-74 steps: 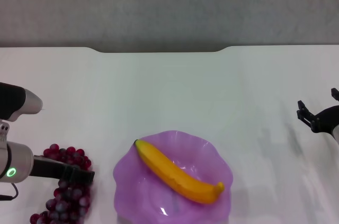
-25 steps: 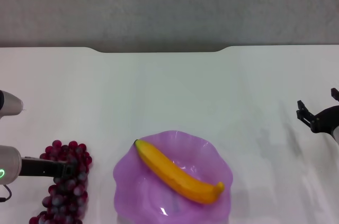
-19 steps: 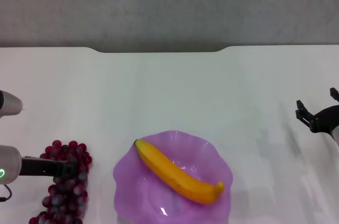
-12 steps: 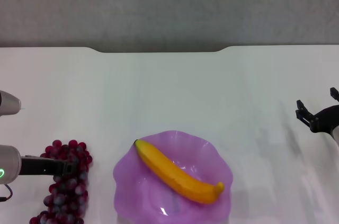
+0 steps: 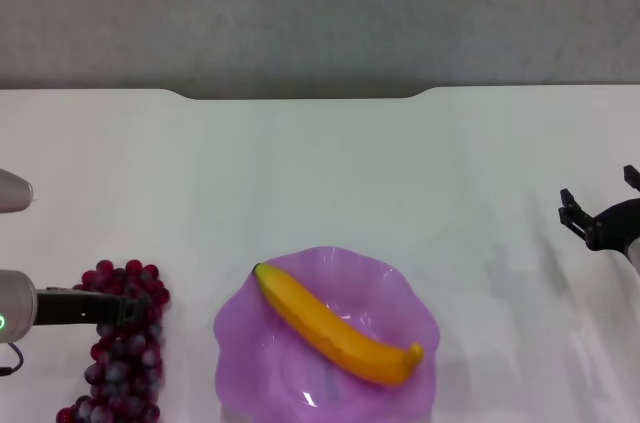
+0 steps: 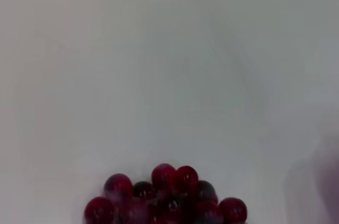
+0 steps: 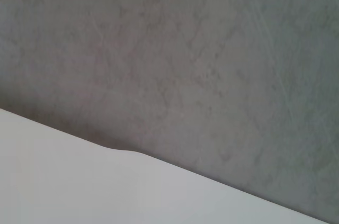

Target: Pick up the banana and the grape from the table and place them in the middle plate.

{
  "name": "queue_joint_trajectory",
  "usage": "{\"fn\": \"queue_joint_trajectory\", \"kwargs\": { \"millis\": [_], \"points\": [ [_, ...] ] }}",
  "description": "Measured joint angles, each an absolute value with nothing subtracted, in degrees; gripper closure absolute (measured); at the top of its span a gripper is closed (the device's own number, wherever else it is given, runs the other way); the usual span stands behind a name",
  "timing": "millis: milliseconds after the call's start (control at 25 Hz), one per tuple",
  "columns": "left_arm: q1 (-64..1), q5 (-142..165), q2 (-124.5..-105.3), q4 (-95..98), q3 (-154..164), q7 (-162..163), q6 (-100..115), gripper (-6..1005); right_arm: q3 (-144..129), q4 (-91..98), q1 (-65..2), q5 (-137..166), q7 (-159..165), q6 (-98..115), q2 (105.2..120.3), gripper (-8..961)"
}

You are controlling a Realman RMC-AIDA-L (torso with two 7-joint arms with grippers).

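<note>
The banana [image 5: 335, 325] lies diagonally in the purple scalloped middle plate [image 5: 250, 343] at the near centre of the white table [image 5: 320, 163]. The grape bunch [image 5: 120, 358] lies on the table left of the plate. It also shows in the left wrist view [image 6: 164, 200], low in the picture. My left gripper [image 5: 118, 307] reaches in from the left and sits over the top of the bunch. My right gripper [image 5: 600, 205] is open and empty, hovering at the far right of the table.
The table's notched far edge [image 5: 300, 95] meets a grey wall [image 5: 320, 13]. The right wrist view shows only that wall [image 7: 185, 49] and the table edge [image 7: 122, 152].
My left gripper has drawn back to the left over the grape bunch, and the top grapes have shifted a little with it. The banana, plate and right arm have not moved.
</note>
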State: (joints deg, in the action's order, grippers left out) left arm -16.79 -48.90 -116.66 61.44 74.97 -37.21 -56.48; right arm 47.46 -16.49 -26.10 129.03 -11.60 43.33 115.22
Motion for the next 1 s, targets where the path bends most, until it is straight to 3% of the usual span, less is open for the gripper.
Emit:
{"fn": "queue_joint_trajectory", "kwargs": {
  "millis": [400,1000],
  "points": [
    [-13.7,-52.5,-116.71,64.9,73.9,-39.5,-55.9,835,47.5,-16.3,-26.1,129.0,-11.5,43.3,115.22,67],
    [0.6,-77.0,-116.97,76.7,74.0,-58.0,-50.4,849,47.5,-16.1,-26.1,129.0,-11.5,43.3,115.22,68]
  ]
}}
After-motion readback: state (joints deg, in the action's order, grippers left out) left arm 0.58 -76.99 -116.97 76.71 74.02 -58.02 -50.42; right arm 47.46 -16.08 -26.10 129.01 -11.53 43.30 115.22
